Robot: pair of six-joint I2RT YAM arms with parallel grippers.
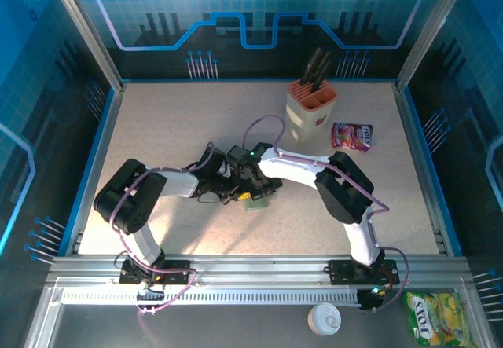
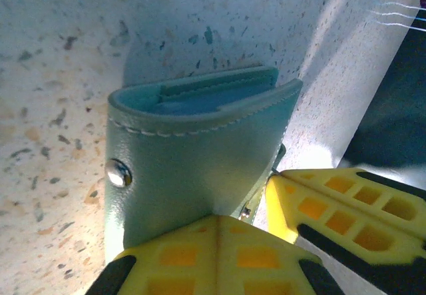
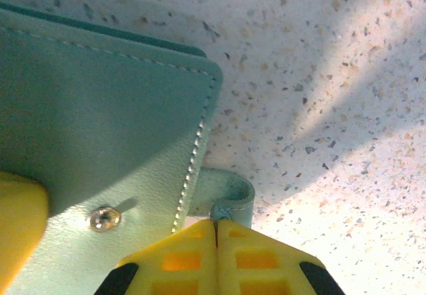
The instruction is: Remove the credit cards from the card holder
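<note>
Card holder (image 2: 200, 168), folded, is held near-side of the knife block (image 1: 308, 112), its edge clamped by the left gripper (image 2: 216, 227), its closing tab (image 3: 224, 192) pinched directly ahead in the right gripper (image 3: 216, 227).

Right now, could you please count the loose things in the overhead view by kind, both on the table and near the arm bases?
wallet: 1
knife block: 1
snack packets: 2, the pink packet on the table and the yellow-green packet by the right arm's base
white round lid: 1
Total: 5
</note>
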